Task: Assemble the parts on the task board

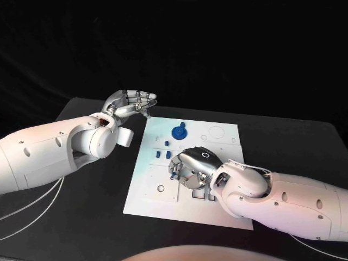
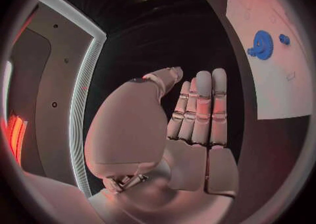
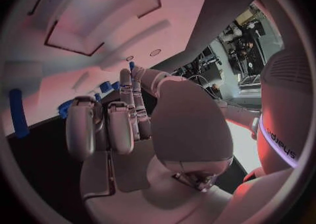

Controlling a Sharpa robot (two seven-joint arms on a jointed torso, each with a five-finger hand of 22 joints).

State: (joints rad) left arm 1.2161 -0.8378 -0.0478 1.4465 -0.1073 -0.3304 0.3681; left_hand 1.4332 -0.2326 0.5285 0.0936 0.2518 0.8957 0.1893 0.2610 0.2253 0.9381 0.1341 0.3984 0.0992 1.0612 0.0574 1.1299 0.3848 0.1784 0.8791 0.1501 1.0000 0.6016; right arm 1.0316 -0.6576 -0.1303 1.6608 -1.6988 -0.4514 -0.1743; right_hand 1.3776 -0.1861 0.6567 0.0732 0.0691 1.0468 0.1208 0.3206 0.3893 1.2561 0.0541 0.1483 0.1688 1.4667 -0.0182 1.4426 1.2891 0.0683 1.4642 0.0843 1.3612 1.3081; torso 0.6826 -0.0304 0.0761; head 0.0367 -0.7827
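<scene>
The white task board (image 1: 221,212) lies in the middle of the black table. A blue gear (image 1: 179,132) stands near its far edge, with small blue parts (image 1: 160,155) just in front of it. My right hand (image 1: 193,166) hovers over the board's middle with its fingers curled down. In the right wrist view its thumb and a finger meet on a small blue part (image 3: 131,66), and other blue parts (image 3: 105,86) lie on the board (image 3: 99,13) beyond. My left hand (image 1: 131,103) is raised past the board's far left corner. Its fingers (image 2: 204,108) are straight and hold nothing. The gear (image 2: 262,44) lies off to its side.
The black table (image 1: 80,179) has free room to the left of the board and at the far right. White cables (image 1: 33,209) hang under my left arm along the table's left front. Outlined recesses mark the board's far right part (image 1: 218,132).
</scene>
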